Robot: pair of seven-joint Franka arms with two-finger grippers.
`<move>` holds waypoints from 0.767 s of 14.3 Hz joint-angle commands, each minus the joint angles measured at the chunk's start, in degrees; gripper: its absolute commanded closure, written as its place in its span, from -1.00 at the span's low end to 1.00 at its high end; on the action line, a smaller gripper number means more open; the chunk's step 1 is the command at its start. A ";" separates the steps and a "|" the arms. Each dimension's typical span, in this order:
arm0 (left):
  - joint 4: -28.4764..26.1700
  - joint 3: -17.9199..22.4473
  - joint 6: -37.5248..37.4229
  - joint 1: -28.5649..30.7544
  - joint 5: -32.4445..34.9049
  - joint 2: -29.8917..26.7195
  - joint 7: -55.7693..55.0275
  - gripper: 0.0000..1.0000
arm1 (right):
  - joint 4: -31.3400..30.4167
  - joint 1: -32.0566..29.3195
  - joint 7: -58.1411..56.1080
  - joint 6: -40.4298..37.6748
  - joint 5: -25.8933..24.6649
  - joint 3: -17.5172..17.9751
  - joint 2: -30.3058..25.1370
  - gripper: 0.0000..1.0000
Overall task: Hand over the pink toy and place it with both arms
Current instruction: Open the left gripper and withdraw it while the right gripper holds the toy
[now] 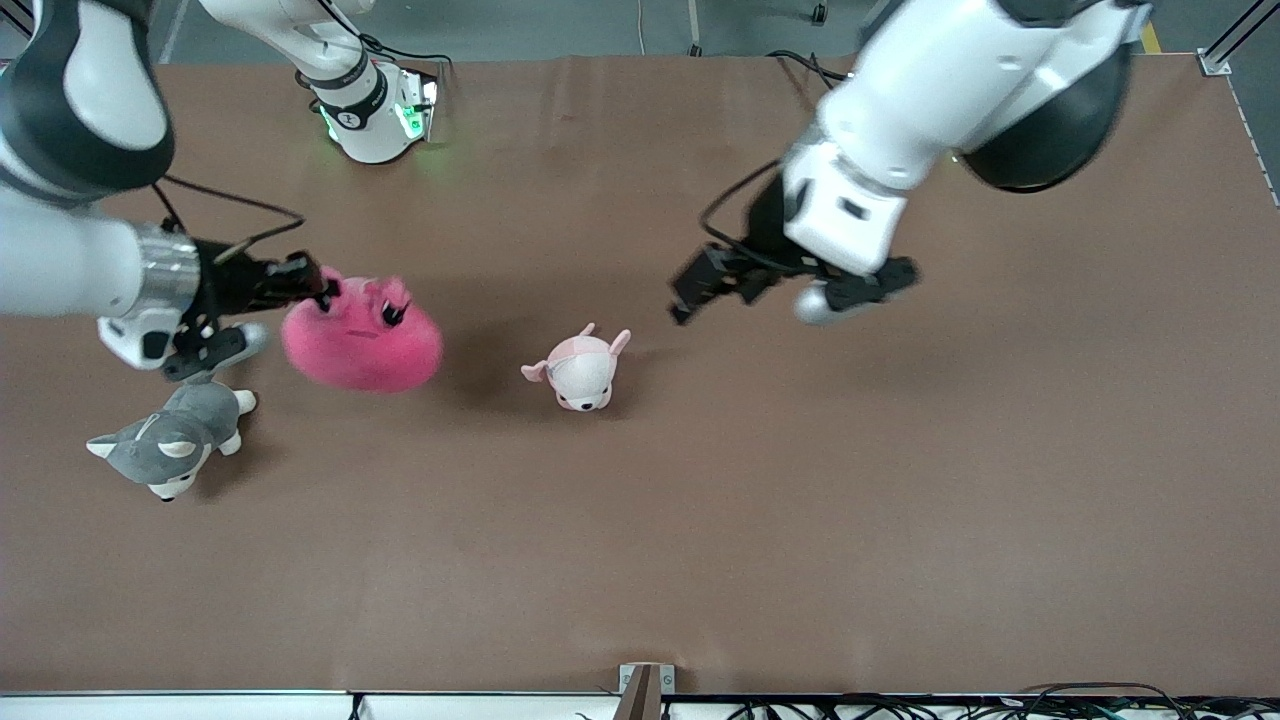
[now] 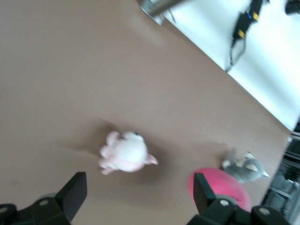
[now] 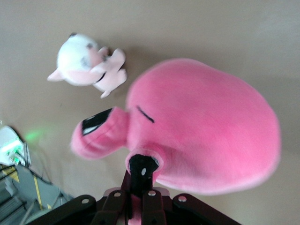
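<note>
While nothing on the brown tabletop [image 1: 700,520] sits inside a container, three plush toys show across it. Nearest the front camera, toward the right arm's end, a grey-and-white husky plush [image 1: 170,440] lies on its belly, with bare tabletop around it. A little farther from the camera, near the middle of the tabletop, a small pale pink-and-white plush animal [image 1: 582,371] with ears stands by itself, casting a short shadow; the left wrist view shows it too [image 2: 124,153], apart from everything else.

Between these two in the front view, the pink toy [image 1: 362,338] hangs in the air, lifted clear of the tabletop with its shadow falling on the surface below it. The right gripper [image 1: 318,287] is clenched on a fold of fur at the toy's top edge, beside its dark angry face. In the right wrist view, the black fingers [image 3: 142,174] pinch the plush close together, and the toy's round body [image 3: 206,140] bulges out past them, with the pale plush animal [image 3: 89,63] on the tabletop below.

The left gripper [image 1: 705,290] hovers over bare tabletop near the pale plush animal, toward the left arm's end, holding nothing. Its fingers [image 2: 72,191] are spread wide apart in the left wrist view, with the pale plush animal seen between them on the tabletop below.
</note>
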 commanded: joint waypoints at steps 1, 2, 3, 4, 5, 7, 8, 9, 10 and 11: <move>-1.38 -0.27 -7.22 7.43 0.61 -3.49 8.83 -1.00 | 3.26 -1.41 -0.14 3.12 -0.72 1.04 5.38 0.99; -1.38 -0.27 -10.99 10.94 0.69 -4.02 14.53 -1.00 | 3.79 -2.10 -0.31 3.92 -0.46 1.04 6.96 0.99; -1.38 -0.27 -14.60 14.63 0.69 -4.38 20.85 -1.00 | 4.41 -2.72 -0.49 5.14 -0.29 1.04 8.81 0.99; -1.73 -0.27 -17.33 18.06 0.69 -4.56 26.92 -1.00 | 4.76 -3.25 -1.18 6.20 -0.20 1.04 10.39 0.99; -2.87 -0.27 -18.84 20.96 0.69 -4.91 32.46 -1.00 | 4.85 -3.78 -3.80 6.82 -0.11 1.04 11.45 0.99; -8.38 -0.36 -19.29 27.29 1.22 -8.58 42.58 -1.00 | 4.85 -5.35 -6.98 8.75 0.50 1.04 13.04 0.99; -11.20 -0.45 -19.21 30.28 1.39 -10.69 48.02 -1.00 | 4.77 -6.06 -6.99 8.93 0.77 1.13 13.48 0.99; -13.58 -0.45 -19.03 32.48 1.40 -12.45 52.25 -1.00 | 4.76 -6.07 -6.90 8.85 1.55 1.13 13.83 0.99; -15.86 -0.45 -18.94 34.51 1.40 -14.38 55.34 -1.00 | 4.68 -6.24 -6.82 8.58 2.78 1.13 14.18 0.99; -17.97 -0.36 -18.51 35.74 1.40 -16.23 56.94 -1.00 | 4.50 -6.50 -6.82 8.41 3.75 1.13 14.62 0.99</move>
